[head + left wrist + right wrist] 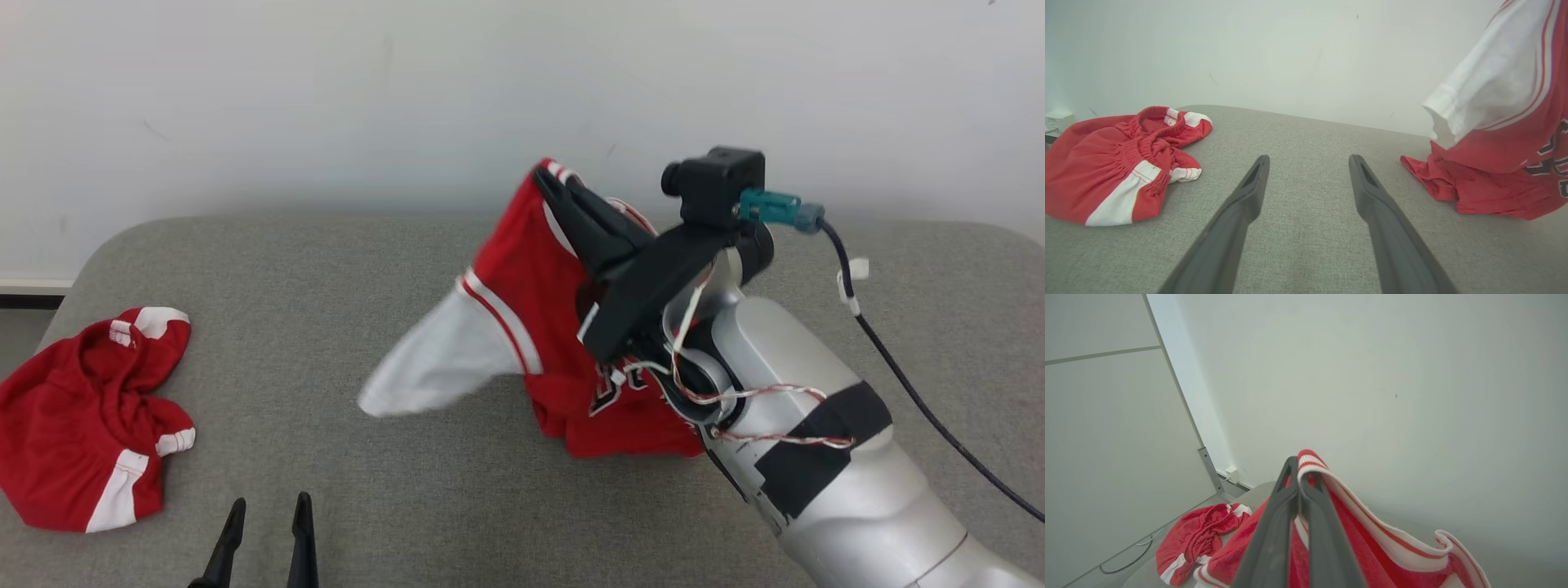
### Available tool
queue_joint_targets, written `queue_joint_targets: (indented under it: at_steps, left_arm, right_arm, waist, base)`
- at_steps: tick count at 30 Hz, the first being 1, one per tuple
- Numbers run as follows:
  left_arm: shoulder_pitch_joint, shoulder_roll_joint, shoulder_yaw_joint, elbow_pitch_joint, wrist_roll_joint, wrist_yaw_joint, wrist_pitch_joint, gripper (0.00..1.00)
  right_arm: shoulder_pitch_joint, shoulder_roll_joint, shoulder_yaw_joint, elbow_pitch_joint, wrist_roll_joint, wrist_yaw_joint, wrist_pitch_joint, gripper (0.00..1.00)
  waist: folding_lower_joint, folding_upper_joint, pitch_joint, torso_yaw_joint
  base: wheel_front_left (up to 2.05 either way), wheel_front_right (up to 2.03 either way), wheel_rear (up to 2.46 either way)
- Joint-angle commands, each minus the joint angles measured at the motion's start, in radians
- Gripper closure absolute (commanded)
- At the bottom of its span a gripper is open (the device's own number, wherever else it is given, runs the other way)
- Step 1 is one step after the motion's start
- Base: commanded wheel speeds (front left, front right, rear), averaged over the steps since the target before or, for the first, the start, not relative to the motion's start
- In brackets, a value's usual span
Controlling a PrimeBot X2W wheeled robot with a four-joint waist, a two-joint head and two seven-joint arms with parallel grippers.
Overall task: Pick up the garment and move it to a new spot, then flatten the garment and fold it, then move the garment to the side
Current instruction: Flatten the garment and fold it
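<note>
Head view: your right gripper point(555, 186) is clamped tight on the striped edge of the red mesh jersey with white sleeves point(522, 286). It holds the top of the jersey above the grey fabric table point(326, 269), and the lower part rests on the surface. Your left gripper point(269, 510) hovers at lower left, fingers spread wide, holding nothing.

Left wrist view: crumpled red-and-white shorts point(1098, 163) lie well apart from the jersey.

Right wrist view: both fingers pinch the jersey's red-white trim.

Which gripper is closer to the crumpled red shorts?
Left. The left gripper sits open beside the shorts, not touching; the right gripper is farther off, shut on the jersey.
</note>
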Motion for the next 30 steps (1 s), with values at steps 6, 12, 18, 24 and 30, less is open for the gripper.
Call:
queue_joint_targets:
  at_steps: [6, 12, 18, 24, 30]
  left_arm:
    - [0.002, -0.001, -0.006, -0.002, -0.001, 0.000, -0.003, 0.00]
    - [0.010, -0.002, 0.002, -0.004, -0.001, 0.000, -0.003, 0.00]
    - [0.012, -0.004, -0.001, -0.006, -0.002, 0.000, -0.003, 0.00]
    - [-0.006, -0.005, -0.012, -0.006, -0.002, 0.000, -0.003, 0.00]
    - [-0.028, -0.006, -0.017, -0.005, 0.000, 0.000, -0.003, 0.00]
  right_arm:
    - [-0.152, 0.030, 0.005, -0.046, 0.126, 0.001, -0.057, 1.00]
    - [-0.221, 0.034, -0.050, -0.027, 0.169, 0.001, -0.158, 1.00]
    - [-0.119, -0.030, -0.164, 0.128, 0.078, 0.001, -0.170, 1.00]
    - [0.071, -0.095, -0.330, 0.256, -0.015, 0.001, -0.170, 1.00]
    - [0.195, -0.124, -0.516, 0.353, -0.082, 0.001, -0.221, 1.00]
  waist:
    - [0.0000, -0.0001, 0.005, 0.007]
    - [0.0000, -0.0001, 0.008, 0.004]
    - [0.0000, -0.0001, 0.013, -0.010]
    - [0.0000, -0.0001, 0.036, -0.026]
    - [0.0000, -0.0001, 0.059, -0.041]
  base:
    - [0.00, 0.00, 0.00]
    - [0.00, 0.00, 0.00]
    - [0.00, 0.00, 0.00]
    - [0.00, 0.00, 0.00]
    - [0.00, 0.00, 0.00]
